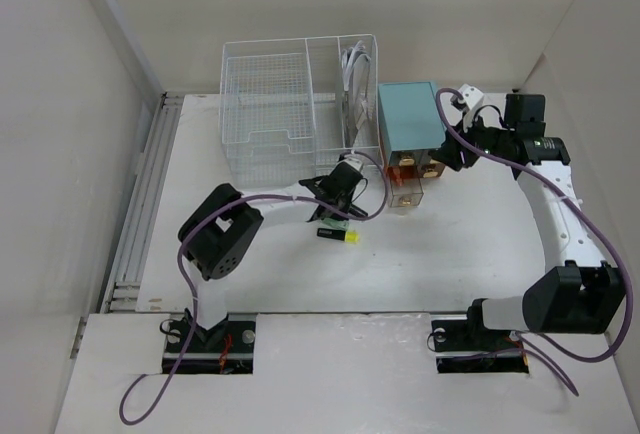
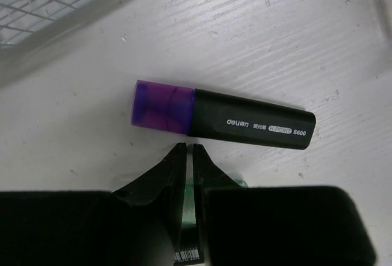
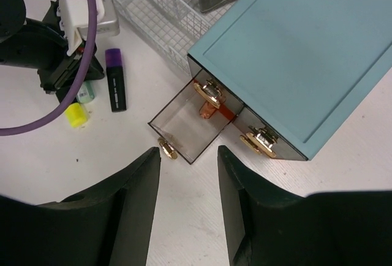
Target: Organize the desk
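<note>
White desk [image 1: 450, 254]: purple highlighter [image 2: 245, 125] marked "deli H-POINT S600".

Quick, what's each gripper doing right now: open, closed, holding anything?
Left gripper: jaws almost shut, nothing visibly clamped between them.
Right gripper: jaws open, empty.

— Any writing you can read?
— Yes, white print on the black barrel of the highlighter [image 2: 223, 117], just past the tips of the left end effector [image 2: 188, 155]: "deli", "H-POINT", "S600".
— Anything else?
— A barcode label [image 2: 188, 255] shows in the gap between its fingers, too small to read.
</note>
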Action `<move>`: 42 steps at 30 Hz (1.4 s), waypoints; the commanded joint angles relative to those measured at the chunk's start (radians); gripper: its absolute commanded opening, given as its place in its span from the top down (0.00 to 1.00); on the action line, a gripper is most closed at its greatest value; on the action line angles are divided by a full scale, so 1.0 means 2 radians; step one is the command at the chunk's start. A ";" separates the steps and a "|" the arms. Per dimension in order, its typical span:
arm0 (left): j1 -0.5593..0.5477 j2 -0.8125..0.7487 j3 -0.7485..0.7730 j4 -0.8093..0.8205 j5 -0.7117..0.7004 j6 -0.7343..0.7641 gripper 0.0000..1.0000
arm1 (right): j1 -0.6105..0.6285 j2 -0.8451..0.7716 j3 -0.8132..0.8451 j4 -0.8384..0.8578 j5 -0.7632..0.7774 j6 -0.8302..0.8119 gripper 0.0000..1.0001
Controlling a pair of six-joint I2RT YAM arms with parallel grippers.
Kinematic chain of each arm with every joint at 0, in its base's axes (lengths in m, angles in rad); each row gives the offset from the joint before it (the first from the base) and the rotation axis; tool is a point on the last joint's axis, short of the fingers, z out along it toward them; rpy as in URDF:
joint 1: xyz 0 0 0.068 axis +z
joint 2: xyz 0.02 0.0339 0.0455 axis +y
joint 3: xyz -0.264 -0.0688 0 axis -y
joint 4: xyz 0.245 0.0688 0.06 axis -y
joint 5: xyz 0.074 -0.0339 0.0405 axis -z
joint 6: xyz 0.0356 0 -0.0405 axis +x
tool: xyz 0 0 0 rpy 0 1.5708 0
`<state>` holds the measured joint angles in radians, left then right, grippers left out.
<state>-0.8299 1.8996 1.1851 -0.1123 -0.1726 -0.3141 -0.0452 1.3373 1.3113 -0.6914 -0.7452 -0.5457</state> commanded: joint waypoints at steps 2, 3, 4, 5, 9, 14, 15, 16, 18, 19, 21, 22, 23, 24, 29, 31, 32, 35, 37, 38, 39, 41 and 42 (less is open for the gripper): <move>-0.013 -0.035 -0.037 -0.015 0.007 -0.019 0.93 | -0.002 -0.007 0.001 -0.002 -0.022 -0.008 0.52; -0.020 -0.044 -0.053 -0.015 0.002 -0.023 0.93 | -0.002 -0.007 0.001 -0.002 -0.022 -0.008 0.52; -0.026 -0.060 -0.059 -0.010 0.002 -0.023 0.93 | -0.002 -0.007 0.005 -0.006 -0.028 -0.012 0.52; -0.026 -0.067 -0.066 -0.010 -0.003 -0.029 0.93 | -0.002 -0.007 0.005 -0.006 -0.028 -0.012 0.52; -0.042 -0.098 -0.083 -0.014 -0.015 -0.043 0.92 | -0.002 -0.003 0.005 -0.011 -0.032 -0.012 0.51; -0.042 -0.134 -0.096 -0.009 -0.034 -0.048 0.87 | -0.002 -0.003 0.005 -0.016 -0.042 -0.017 0.51; -0.042 -0.138 -0.096 -0.009 -0.040 -0.043 0.79 | -0.002 -0.003 0.005 -0.016 -0.042 -0.022 0.51; -0.042 -0.143 -0.096 -0.009 -0.046 -0.038 0.74 | -0.002 -0.003 0.005 -0.020 -0.042 -0.022 0.51; -0.042 -0.157 -0.084 -0.009 -0.051 -0.029 0.70 | -0.002 -0.003 0.005 -0.020 -0.042 -0.022 0.51; -0.042 -0.157 -0.084 -0.009 -0.051 -0.029 0.68 | -0.002 -0.003 0.005 -0.020 -0.042 -0.022 0.51; -0.042 -0.164 -0.067 -0.026 -0.045 -0.029 0.67 | -0.007 -0.003 0.005 -0.020 -0.042 -0.026 0.51; -0.042 -0.164 -0.067 -0.034 -0.040 -0.029 0.67 | -0.007 -0.003 0.005 -0.020 -0.042 -0.026 0.51; -0.042 -0.164 -0.062 -0.040 -0.040 -0.034 0.67 | -0.007 -0.003 0.005 -0.020 -0.046 -0.026 0.51; -0.042 -0.164 -0.066 -0.040 -0.040 -0.038 0.71 | -0.007 -0.003 0.005 -0.020 -0.046 -0.026 0.51; -0.042 -0.190 -0.095 -0.033 -0.016 -0.089 1.00 | -0.007 0.002 0.005 -0.025 -0.046 -0.031 0.51; -0.042 -0.200 -0.112 -0.033 -0.016 -0.136 1.00 | -0.007 0.002 0.005 -0.025 -0.051 -0.031 0.51; -0.042 -0.212 -0.118 -0.033 -0.016 -0.153 1.00 | -0.007 0.002 0.005 -0.025 -0.051 -0.031 0.50; -0.042 -0.239 -0.145 -0.021 -0.036 -0.219 1.00 | -0.007 0.002 0.005 -0.025 -0.051 -0.031 0.50; -0.042 -0.246 -0.145 -0.021 -0.055 -0.253 1.00 | -0.007 0.002 0.005 -0.029 -0.051 -0.031 0.50; -0.042 -0.246 -0.145 -0.031 -0.064 -0.277 0.98 | -0.007 0.002 0.005 -0.029 -0.055 -0.031 0.50; -0.048 -0.246 -0.145 -0.043 -0.072 -0.316 0.97 | -0.011 0.002 0.005 -0.029 -0.055 -0.031 0.50; -0.048 -0.236 -0.151 -0.049 -0.095 -0.366 0.94 | -0.011 0.002 0.005 -0.029 -0.055 -0.031 0.50; -0.048 -0.220 -0.151 -0.063 -0.095 -0.381 0.89 | -0.011 0.002 0.005 -0.029 -0.060 -0.031 0.50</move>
<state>-0.9192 1.4425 0.9024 -0.1875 -0.2996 -0.8944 -0.0578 1.3376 1.3113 -0.7483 -0.8173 -0.5896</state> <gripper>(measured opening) 0.098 0.503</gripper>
